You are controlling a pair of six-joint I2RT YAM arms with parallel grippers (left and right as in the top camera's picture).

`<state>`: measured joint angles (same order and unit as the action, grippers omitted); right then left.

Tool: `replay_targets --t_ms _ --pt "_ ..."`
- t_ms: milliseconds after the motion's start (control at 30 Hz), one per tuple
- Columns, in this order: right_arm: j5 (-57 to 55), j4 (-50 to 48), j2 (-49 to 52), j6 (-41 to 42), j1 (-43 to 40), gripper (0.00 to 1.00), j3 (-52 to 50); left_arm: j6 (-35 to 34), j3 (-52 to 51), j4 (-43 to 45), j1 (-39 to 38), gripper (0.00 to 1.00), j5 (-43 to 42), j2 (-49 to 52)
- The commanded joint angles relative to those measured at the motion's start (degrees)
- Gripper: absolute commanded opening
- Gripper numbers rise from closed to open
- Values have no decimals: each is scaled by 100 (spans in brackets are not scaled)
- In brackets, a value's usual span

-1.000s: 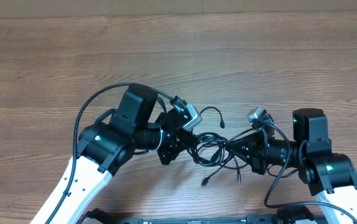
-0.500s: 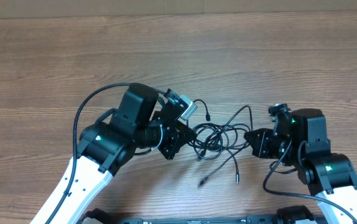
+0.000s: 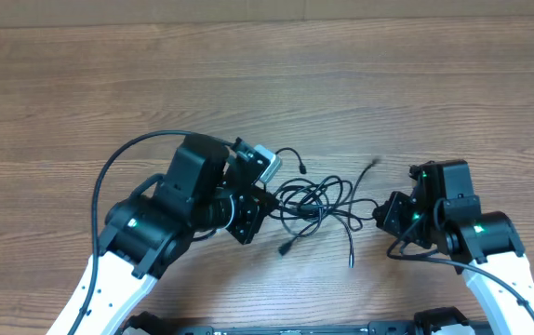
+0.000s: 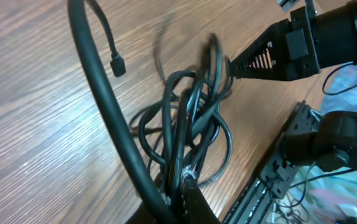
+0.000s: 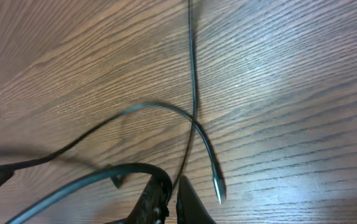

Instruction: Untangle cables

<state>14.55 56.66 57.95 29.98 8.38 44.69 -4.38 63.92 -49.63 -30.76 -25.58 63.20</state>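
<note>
- Clamps the left claw [image 4: 182, 191] shut on a bunch of strands of the cables [image 4: 191, 118], right at the foot of the tangle [image 3: 309, 200].
- Pinches the right claw [image 5: 171, 193] closed, as far as can be judged from its narrow gap, on one strand that runs back toward the tangle.
- Holds the two claws well apart now, where a second ago both crowded in on the cords from either side. The right one is drawn off to the right and the left one a little to the left.
- Stretches the tangle out between them above the desk [image 3: 360, 84]: wider, slacker loops in place of the tight clump of a second ago.
- Shows a blurred plug end [image 3: 371, 166] just above the right claw, probably flicking loose under the pull.
- Leaves a silvery-tipped plug [image 5: 219, 186] and a dark plug end [image 3: 286, 249] hanging free below the loops.
- Counts as progress, on judgement, but not as done: several strands cross in the middle, with none yet lying on its own.
- Calls next, most likely, for more gentle pulling apart, or a fresh grip on a single cord.
</note>
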Motion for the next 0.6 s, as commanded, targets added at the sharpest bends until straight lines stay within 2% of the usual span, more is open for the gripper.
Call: replay_targets --t_ms 0,67,200,267,333,400,467,500,567 --pt "-728 15 72 70 -101 4 70 -33 162 -13 66 4 678 -391" --pt "-533 -57 72 63 -101 5 70 -22 162 9 66 4 719 -437" --pt "184 -304 68 -332 -101 36 70 79 162 0 66 4 706 -439" --pt "647 -557 66 -656 -101 45 70 323 162 -101 66 4 649 -439" --pt "1003 -728 68 -938 -98 48 72 426 162 -166 66 4 643 -439" --pt "1753 -940 66 -1580 -98 59 72 590 160 -269 66 4 647 -439" --pt "2415 -1021 66 -2240 -98 65 72 704 160 -289 66 4 597 -439" --pt "3045 -1027 61 -2927 -98 74 72 922 160 -284 63 4 396 -439" --pt "3543 -1008 55 -3458 -98 78 72 1145 160 -260 66 4 120 -439"
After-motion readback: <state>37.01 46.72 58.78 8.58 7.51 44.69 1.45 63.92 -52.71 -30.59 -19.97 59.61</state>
